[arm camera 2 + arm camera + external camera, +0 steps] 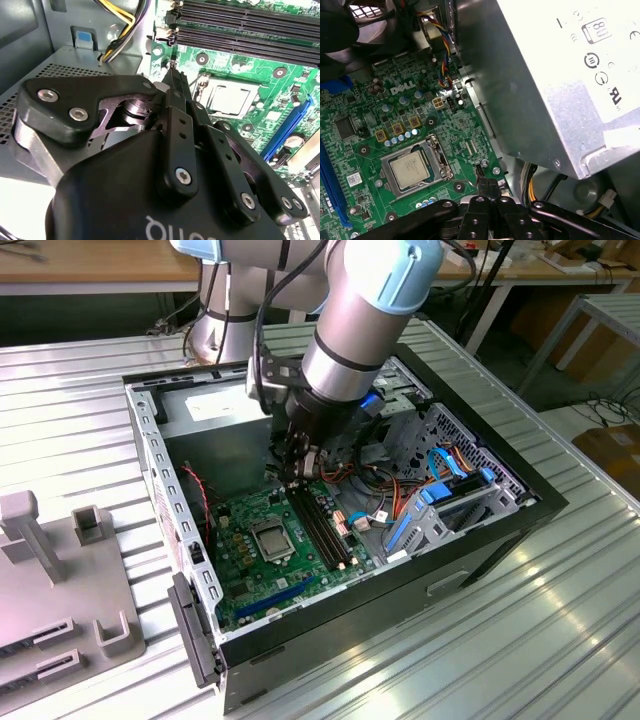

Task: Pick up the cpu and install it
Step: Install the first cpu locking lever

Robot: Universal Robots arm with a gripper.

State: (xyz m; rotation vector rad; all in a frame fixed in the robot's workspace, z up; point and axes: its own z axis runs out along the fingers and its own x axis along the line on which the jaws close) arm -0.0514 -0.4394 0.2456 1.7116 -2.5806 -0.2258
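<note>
Your cpu point(410, 169) sits seated in the socket point(436, 165) on the green motherboard point(370, 120). The gripper point(481, 175) hovers just beside it with jaws pressed together, holding nothing. Printed marks on the grey power supply point(555, 90) stay unread.

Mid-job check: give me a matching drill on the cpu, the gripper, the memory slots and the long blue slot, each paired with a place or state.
Things:
1. cpu
2. gripper
3. memory slots
4. long blue slot

Descriptions:
A. empty, long and black
B. sits in the metal-framed socket
C. closed, holding nothing, beside the socket
D. at the board's edge

Pairs: 1-B, 2-C, 3-A, 4-D
</note>
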